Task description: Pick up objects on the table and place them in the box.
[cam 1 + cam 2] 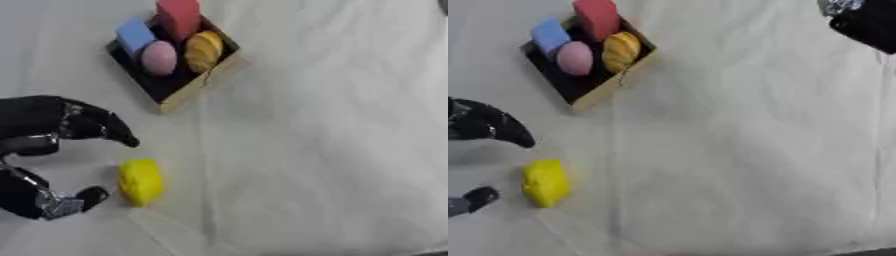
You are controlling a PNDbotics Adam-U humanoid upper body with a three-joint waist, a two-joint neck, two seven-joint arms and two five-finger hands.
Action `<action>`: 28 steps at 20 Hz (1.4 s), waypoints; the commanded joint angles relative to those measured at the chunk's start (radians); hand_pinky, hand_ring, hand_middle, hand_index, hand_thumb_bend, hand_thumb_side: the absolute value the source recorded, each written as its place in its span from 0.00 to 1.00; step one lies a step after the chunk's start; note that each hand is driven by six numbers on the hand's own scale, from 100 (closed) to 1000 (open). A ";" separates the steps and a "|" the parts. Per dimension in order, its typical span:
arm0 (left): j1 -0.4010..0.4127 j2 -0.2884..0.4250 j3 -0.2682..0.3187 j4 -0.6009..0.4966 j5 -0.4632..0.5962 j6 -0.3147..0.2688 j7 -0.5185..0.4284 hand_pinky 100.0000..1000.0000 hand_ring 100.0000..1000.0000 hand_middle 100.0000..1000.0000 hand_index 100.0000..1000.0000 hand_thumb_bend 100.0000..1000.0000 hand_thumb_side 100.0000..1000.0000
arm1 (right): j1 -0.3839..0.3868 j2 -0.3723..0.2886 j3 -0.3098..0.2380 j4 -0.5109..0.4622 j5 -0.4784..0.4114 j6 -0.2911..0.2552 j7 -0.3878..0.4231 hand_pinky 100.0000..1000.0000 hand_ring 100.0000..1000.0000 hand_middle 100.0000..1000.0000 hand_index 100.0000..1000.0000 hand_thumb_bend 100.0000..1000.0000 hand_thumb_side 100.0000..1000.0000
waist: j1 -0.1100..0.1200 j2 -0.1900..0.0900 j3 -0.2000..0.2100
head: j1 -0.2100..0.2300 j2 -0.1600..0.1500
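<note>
Left hand (39, 150): hovering at the near left, fingers and thumb spread apart, gripping nothing. Yellow object (141, 181): lying on the white table (332, 150), just right of that hand. Box (210, 75): sitting far left, holding red, blue, pink and orange pieces. Right hand (868, 22): showing partly at the far right corner; fingers impossible to judge.

1. Table (332, 150): covered w/ white cloth, faint creases running top to bottom.
2. Box (203, 82): sits on cloth, upper left, turned diagonal; dark inside, tan rim.
3. Yellow object (140, 181): lies on cloth, lower left, well apart from box.
4. Rest of cloth to the right shows nothing lying on it.
</note>
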 commanded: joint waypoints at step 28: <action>-0.018 -0.080 -0.045 -0.001 -0.203 0.137 -0.147 0.82 0.81 0.77 0.88 0.24 0.00 | 0.000 -0.014 -0.002 -0.014 0.000 0.008 0.004 0.88 0.74 0.59 0.73 0.00 0.38 | -0.013 -0.029 -0.014 | 0.005 -0.014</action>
